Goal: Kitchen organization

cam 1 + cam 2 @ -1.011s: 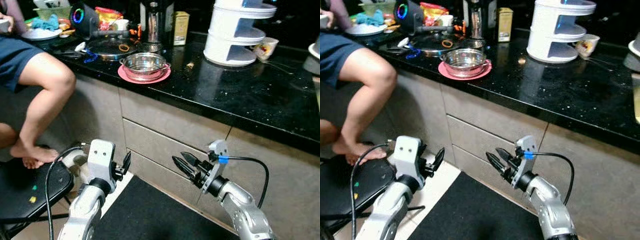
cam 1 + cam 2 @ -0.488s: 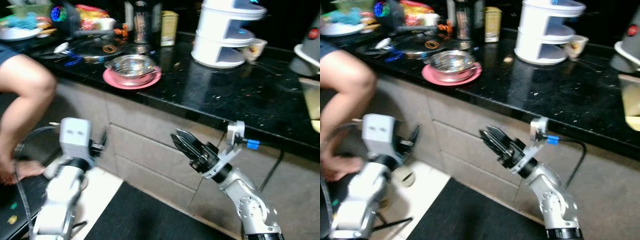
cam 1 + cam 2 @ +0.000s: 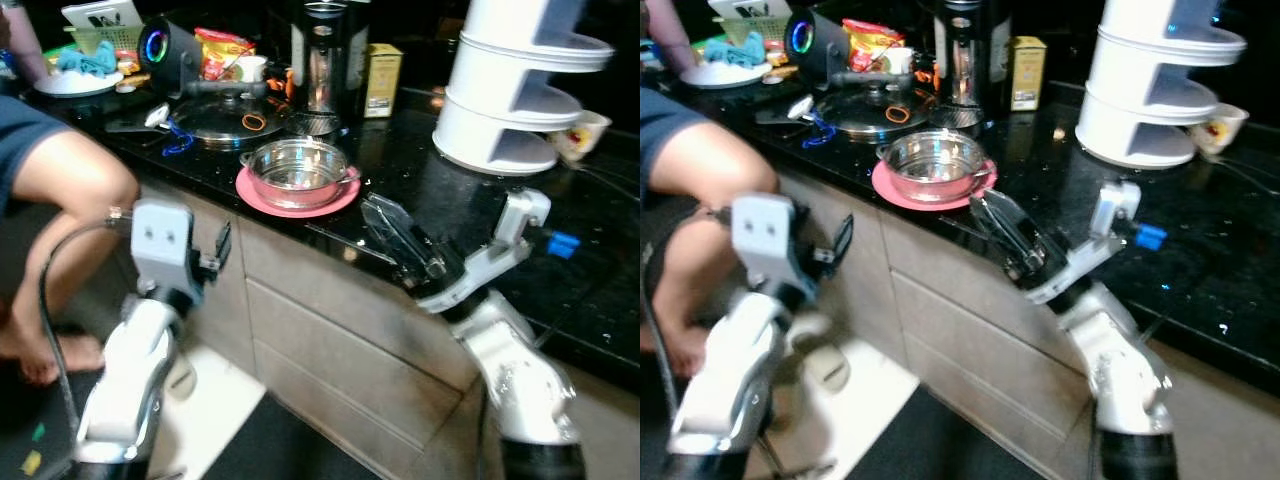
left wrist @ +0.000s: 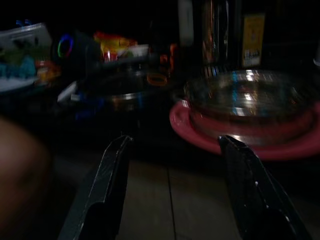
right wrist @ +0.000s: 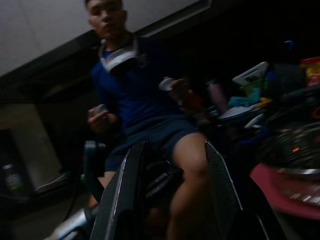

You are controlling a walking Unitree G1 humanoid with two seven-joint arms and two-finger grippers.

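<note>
A round steel bowl (image 3: 298, 171) sits on a pink plate (image 3: 340, 199), upper centre, on the black stone desk (image 3: 470, 215). The right gripper (image 3: 385, 225), jaws spread, hangs at the desk edge beside it. The left gripper (image 3: 221, 245), jaws spread, is left of centre.

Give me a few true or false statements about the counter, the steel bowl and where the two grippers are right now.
1. The steel bowl sits on a pink plate. True.
2. The right gripper holds the bowl. False: it hangs by the counter edge, jaws apart, empty.
3. The left gripper has its jaws open. True.
4. The white tiered stand stands on the floor. False: it is on the counter.
5. A person sits at the robot's left. True.
</note>
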